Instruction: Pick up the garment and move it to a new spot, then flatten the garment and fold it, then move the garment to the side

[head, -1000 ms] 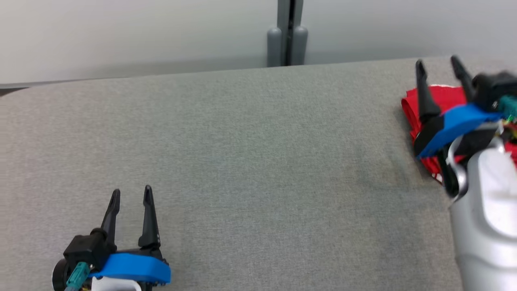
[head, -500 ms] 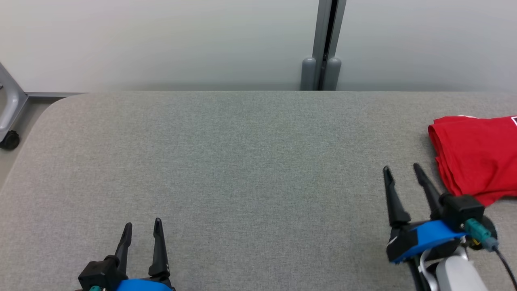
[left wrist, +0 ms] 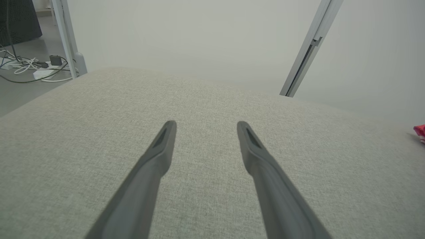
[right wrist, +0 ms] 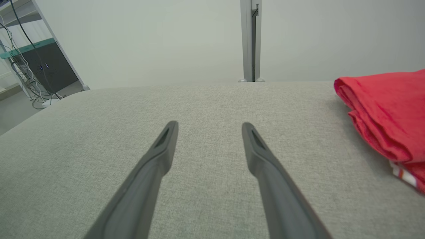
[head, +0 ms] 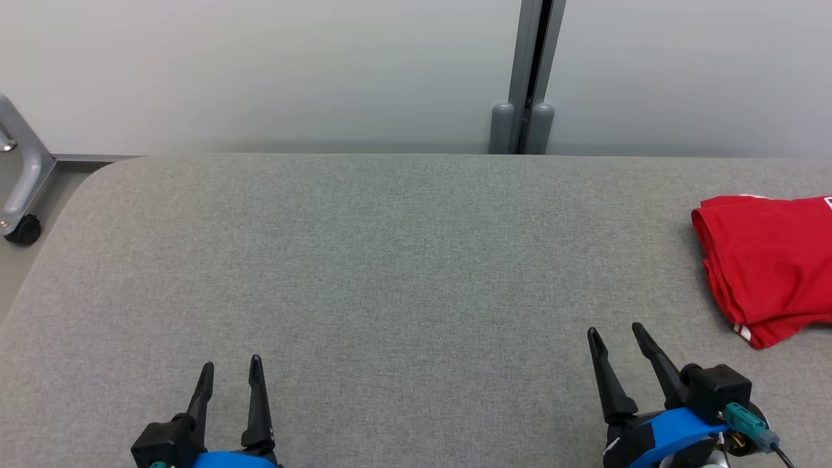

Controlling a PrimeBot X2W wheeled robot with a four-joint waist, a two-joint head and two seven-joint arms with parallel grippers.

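The garment [head: 767, 266] is a red piece of clothing, folded into a compact stack, lying at the right edge of the grey padded table [head: 390, 260]; it also fills the right side of the right wrist view [right wrist: 388, 116], and a sliver of the garment [left wrist: 420, 132] peeks in at the left wrist view's right edge. My right gripper [head: 614, 331] hovers open near the front edge, left of and in front of the garment, holding nothing. My left gripper [head: 231, 364] stands open at the lower left, empty, far from the cloth.
A grey partition post [head: 530, 78] rises behind the table against a pale wall. A wheeled metal frame [head: 19, 195] stands off the table's left corner. Cables and a dark cabinet [right wrist: 43, 66] lie on the floor beyond the left end.
My right gripper has drawn back from over the garment toward the front edge, leaving the folded cloth lying alone. The head camera has also shifted, so the whole scene sits differently.
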